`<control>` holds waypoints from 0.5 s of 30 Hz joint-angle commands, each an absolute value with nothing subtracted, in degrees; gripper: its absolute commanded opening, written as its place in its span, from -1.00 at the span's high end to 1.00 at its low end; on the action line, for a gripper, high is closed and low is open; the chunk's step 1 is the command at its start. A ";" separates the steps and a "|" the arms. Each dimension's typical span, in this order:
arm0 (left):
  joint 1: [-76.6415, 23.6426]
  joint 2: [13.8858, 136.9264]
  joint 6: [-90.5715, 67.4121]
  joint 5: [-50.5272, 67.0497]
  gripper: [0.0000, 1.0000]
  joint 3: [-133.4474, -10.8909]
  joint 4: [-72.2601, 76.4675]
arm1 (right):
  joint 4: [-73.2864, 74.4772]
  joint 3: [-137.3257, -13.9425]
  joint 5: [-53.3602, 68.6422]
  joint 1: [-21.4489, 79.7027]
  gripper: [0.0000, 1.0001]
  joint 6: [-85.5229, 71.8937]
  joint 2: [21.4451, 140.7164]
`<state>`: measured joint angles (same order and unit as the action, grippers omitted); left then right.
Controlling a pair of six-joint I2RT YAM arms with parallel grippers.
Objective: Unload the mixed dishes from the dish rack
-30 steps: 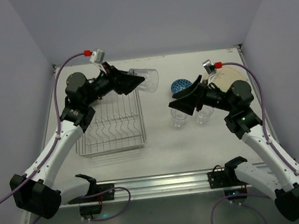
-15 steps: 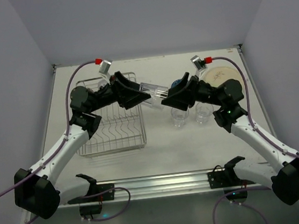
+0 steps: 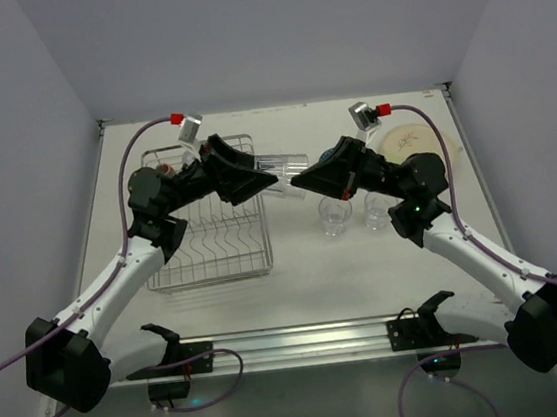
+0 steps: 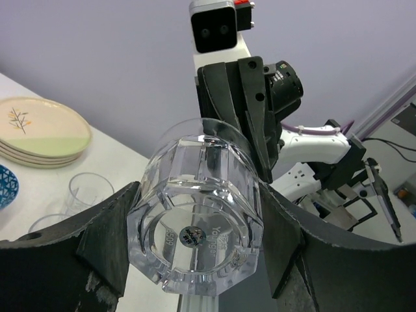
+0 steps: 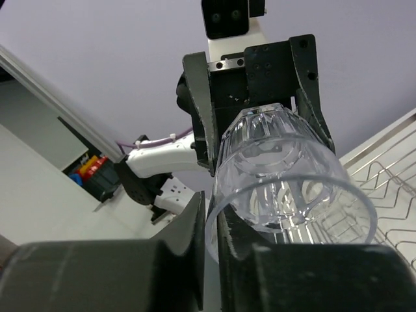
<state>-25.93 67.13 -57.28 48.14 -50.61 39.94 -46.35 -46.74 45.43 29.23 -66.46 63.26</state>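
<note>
Clear, hard, slick and breakable, the drinking glass [image 3: 282, 164] hangs mid-frame, left gripper [image 4: 195, 247] clamping its thick base, right gripper [image 5: 212, 227] pinching the thin rim wall, likely the weaker hold

Both arms angled inward, elbows out, tips almost meeting. Left claw [image 3: 263, 178] clamped around glass [image 3: 281, 161] base; right claw [image 3: 302, 180] pinched on its rim.
</note>
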 commanded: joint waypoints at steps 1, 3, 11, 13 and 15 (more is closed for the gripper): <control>-26.28 65.57 -57.75 47.64 1.00 -50.54 43.33 | -50.63 -48.43 44.39 29.71 0.92 -66.71 63.90; -26.37 65.30 -56.52 47.46 0.75 -50.62 42.46 | -47.82 -48.95 44.21 29.71 1.00 -65.13 63.55; -26.37 60.91 -35.37 24.43 -1.00 -59.48 5.76 | -27.48 -50.97 40.09 26.46 1.00 -52.50 57.76; -26.37 58.99 -32.45 14.81 -1.00 -61.34 -6.95 | -17.98 -52.72 34.85 24.45 1.00 -44.27 56.00; -26.28 56.27 -29.55 2.54 -1.00 -61.96 -11.84 | -1.64 -57.02 28.95 23.91 1.00 -37.56 54.06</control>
<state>-26.37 60.71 -38.92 24.49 -58.59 6.63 -20.56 -49.74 38.92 25.34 -51.51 57.93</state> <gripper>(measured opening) 0.996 0.047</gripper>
